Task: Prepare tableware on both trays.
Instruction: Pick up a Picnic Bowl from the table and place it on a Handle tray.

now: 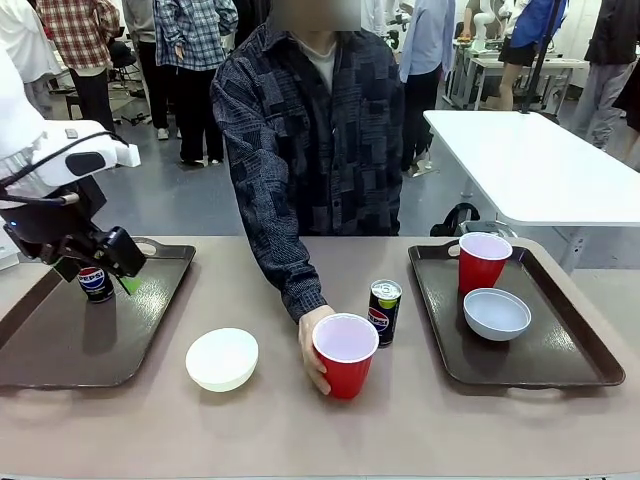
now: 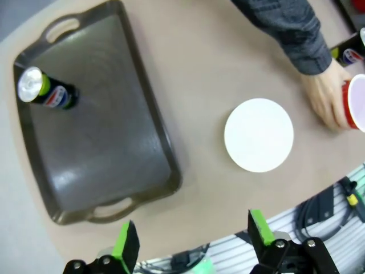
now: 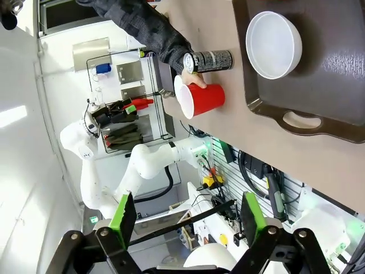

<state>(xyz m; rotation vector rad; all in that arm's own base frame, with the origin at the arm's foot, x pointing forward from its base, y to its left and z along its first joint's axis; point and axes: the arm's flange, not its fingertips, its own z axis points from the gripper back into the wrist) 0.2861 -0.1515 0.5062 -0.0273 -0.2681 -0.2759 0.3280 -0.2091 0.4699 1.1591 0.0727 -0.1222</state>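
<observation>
The left claw (image 2: 191, 233) is hanging spread, empty — beyond it, a Pepsi can (image 2: 45, 90) is standing on the left tray (image 2: 102, 131), apparently delivered. The right claw (image 3: 187, 208) is gaping too; ahead, a hand (image 2: 325, 97) is steadying a red cup (image 3: 202, 100), probably offering it.

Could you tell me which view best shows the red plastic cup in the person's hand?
The front view: the red plastic cup stands close, upright and whole, with the person's hand on it. The right wrist view shows it smaller and sideways; the left wrist view cuts it at the picture's edge.
</observation>
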